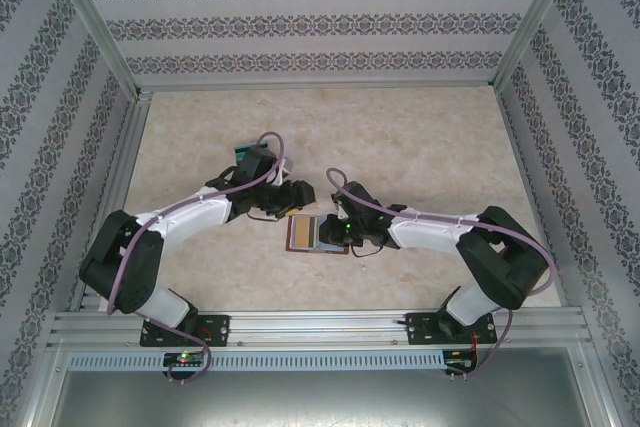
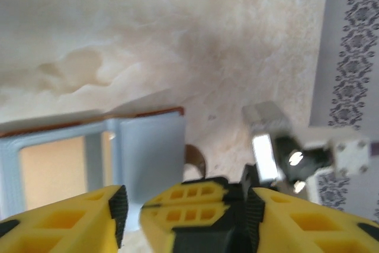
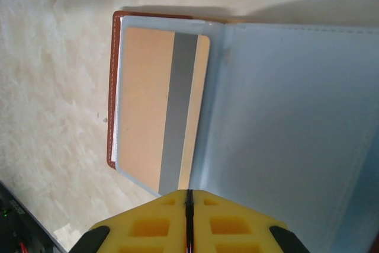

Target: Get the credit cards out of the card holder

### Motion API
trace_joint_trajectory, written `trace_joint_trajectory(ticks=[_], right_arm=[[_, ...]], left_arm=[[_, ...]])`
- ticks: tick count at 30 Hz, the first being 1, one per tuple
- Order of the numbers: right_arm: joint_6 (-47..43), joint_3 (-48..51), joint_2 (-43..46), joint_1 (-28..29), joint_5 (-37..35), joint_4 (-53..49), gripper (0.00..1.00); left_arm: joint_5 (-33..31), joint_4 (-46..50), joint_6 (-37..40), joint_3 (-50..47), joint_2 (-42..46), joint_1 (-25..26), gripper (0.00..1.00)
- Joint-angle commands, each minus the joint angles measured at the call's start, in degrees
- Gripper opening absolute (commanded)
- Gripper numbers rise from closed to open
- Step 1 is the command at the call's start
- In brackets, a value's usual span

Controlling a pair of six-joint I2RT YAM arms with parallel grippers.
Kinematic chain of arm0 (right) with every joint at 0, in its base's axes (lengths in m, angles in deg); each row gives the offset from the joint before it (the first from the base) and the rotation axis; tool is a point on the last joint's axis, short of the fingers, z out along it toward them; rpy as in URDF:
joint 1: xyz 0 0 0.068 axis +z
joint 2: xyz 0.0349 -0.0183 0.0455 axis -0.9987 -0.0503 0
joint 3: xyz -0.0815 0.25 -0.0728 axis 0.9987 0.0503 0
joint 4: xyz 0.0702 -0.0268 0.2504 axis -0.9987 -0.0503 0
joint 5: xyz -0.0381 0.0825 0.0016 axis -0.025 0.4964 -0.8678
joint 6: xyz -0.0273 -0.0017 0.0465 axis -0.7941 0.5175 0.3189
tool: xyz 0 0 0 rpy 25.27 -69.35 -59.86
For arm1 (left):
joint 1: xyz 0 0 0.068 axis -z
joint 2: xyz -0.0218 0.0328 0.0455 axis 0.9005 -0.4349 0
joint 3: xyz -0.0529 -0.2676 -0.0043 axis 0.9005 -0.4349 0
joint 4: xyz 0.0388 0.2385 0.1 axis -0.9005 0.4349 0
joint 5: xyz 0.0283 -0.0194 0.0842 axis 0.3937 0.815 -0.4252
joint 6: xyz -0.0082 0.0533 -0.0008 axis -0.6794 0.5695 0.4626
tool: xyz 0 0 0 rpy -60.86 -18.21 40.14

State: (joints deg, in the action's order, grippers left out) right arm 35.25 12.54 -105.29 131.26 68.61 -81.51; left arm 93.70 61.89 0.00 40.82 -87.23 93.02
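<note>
The card holder (image 1: pixel 291 234) lies open on the table between both arms, brown rim (image 3: pixel 111 87) outward and blue-grey sleeves up. A tan-yellow card (image 3: pixel 145 105) with a grey stripe sits inside its left sleeve and shows too in the left wrist view (image 2: pixel 53 170). My right gripper (image 3: pixel 189 197) is shut, its tips down at the holder's fold (image 1: pixel 335 232). My left gripper (image 1: pixel 295 202) hovers just behind the holder, open (image 2: pixel 186 214), with nothing between its pads. A teal card (image 1: pixel 246 155) lies beyond the left wrist.
The holder's brown snap tab (image 2: pixel 195 158) sticks out past the blue-grey page. Patterned walls and metal posts (image 1: pixel 100 37) close in the table on three sides. The marbled tabletop (image 1: pixel 420 137) stretches back behind the arms.
</note>
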Motion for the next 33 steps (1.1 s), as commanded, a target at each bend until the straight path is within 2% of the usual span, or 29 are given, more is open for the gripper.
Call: trace_joint_trajectory(ticks=[1,3,5,8,9,13,33], right_arm=[[0.7,-1.72,-1.82,0.07,0.26,0.58,0.13],[1.12,-1.87,-2.35,-0.05,0.5,0.99,0.13],[1.22,-2.08,-2.87,-0.25,0.84,1.24,0.14],[1.59,-2.36,-4.18,-0.87,2.02,2.06,0.15],[1.8,-2.36,-4.7,-1.08,2.51,2.55,0.16],[2.45,-2.36,-5.61,-1.63,3.73,3.9,0.19],[3.26,-3.05,-8.32,-3.27,7.13,6.39,0.19]], left_arm=[[-1.95,3.82,1.04,-3.84,2.43,-1.46,0.46],[-2.79,3.67,0.79,-5.71,3.69,-2.24,0.38],[-3.08,3.19,0.62,-6.86,4.14,-2.76,0.26],[-1.42,1.7,0.62,-7.53,2.66,-2.76,0.03],[-0.69,0.95,0.54,-7.7,1.81,-2.78,0.0],[0.75,-1.01,0.23,-8.34,-0.56,-2.65,0.0],[0.46,0.93,2.1,-8.15,-7.03,-1.99,0.0]])
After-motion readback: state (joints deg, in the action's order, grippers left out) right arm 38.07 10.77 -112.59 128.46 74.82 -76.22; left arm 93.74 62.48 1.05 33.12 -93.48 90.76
